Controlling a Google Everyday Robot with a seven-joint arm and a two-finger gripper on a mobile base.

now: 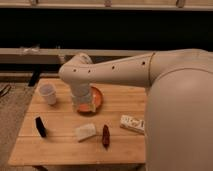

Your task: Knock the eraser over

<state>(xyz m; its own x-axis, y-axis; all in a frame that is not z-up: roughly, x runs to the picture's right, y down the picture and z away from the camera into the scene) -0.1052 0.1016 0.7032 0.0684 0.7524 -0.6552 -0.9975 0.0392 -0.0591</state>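
We record the eraser (40, 126) standing upright at the front left of the wooden bench (60, 150), below the white cup (48, 93) and well apart from the arm. The tool (84, 106) hangs over the left edge of the orange plate (98, 98); it is partly open. A pale block (85, 132) lies just beside a dark red pepper-like object (105, 136).

Nothing legible is showing anywhere: no word, number or brand. The flat white rectangular packet (132, 123) lying near the right edge of the light wooden slatted table (60, 147) is carrying small dark marks, but they cannot be made out. The gripper (83, 106) is hanging over the round orange plate (99, 97).
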